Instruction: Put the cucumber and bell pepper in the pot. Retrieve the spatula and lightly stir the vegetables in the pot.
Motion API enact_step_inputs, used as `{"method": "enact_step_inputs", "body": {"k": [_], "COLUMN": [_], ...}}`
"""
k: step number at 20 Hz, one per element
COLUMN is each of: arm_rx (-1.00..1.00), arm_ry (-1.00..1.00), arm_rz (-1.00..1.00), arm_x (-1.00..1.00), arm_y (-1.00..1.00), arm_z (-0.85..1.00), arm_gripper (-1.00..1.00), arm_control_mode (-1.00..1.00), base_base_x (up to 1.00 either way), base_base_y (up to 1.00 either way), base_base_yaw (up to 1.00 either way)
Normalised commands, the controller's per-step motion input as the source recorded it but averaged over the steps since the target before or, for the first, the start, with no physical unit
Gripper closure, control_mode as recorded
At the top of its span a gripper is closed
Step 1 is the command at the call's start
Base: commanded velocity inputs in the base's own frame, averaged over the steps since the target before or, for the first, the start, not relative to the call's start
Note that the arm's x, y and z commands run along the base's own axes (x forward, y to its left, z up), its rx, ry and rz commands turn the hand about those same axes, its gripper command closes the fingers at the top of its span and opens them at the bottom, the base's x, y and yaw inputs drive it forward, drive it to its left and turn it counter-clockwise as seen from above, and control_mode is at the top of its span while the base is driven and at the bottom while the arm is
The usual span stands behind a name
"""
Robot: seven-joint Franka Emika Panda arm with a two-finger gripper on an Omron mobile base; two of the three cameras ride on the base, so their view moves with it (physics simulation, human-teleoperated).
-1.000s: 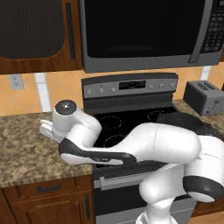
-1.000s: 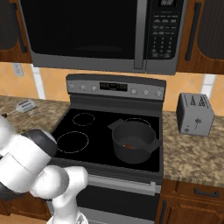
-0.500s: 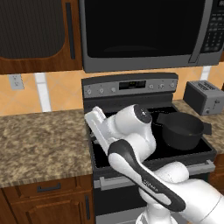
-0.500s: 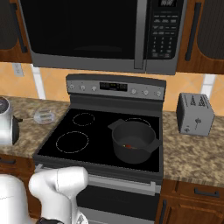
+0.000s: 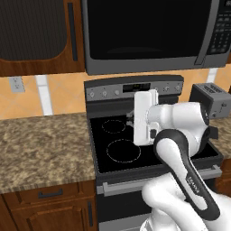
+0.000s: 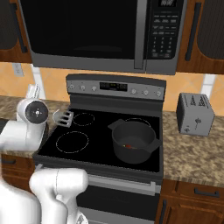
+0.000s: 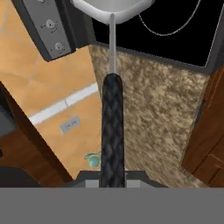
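The spatula's dark handle (image 7: 113,131) runs up from my gripper (image 7: 113,176), which is shut on it; a thin silver shaft leads to its grey head (image 7: 109,6). In the right base view the slotted head (image 6: 64,118) hangs above the stove's left burners. My white hand (image 5: 144,117) hovers over the cooktop. The dark pot (image 6: 133,140) sits on the front right burner, well right of the spatula. The red bell pepper (image 6: 128,146) lies in its bottom. A yellow-green speck beside it may be the cucumber, too small to be sure.
A silver toaster (image 6: 194,113) stands on the granite counter right of the black stove (image 6: 74,151). The microwave (image 6: 92,35) hangs low over the cooktop. In the left base view my arm (image 5: 180,135) covers the stove's right side.
My arm has swung from the left counter rightward over the stove, carrying the spatula. It now hides the pot in the left base view. The pot has not moved.
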Motion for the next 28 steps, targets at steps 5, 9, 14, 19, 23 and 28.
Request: {"method": "enact_step_inputs", "body": {"k": [5,9,14,19,23,28], "arm_rx": [0.4,0.25,0.21,0.22,0.17,0.16], "arm_ry": [0.21,0.1,0.0,0.02,0.12,0.12], "arm_rz": [-0.33,-0.25,-0.16,-0.15,-0.18,-0.15], "arm_x": [0.05,0.1,0.36,0.56,0.67,0.5], "arm_y": [-0.99,-0.96,-0.98,-1.0,-0.92,-0.74], "arm_z": [0.6,0.02,0.0,0.0,0.0,-0.06], "arm_gripper": [1.0,1.0,1.0,1.0,1.0,1.0], "arm_control_mode": [-1.0,-1.0,-1.0,-1.0,-1.0,-1.0], "base_base_x": [0.0,0.0,0.0,0.0,0.0,0.0], "base_base_y": [0.0,0.0,0.0,0.0,0.0,0.0], "base_base_yaw": [0.0,0.0,0.0,0.0,0.0,0.0]}}
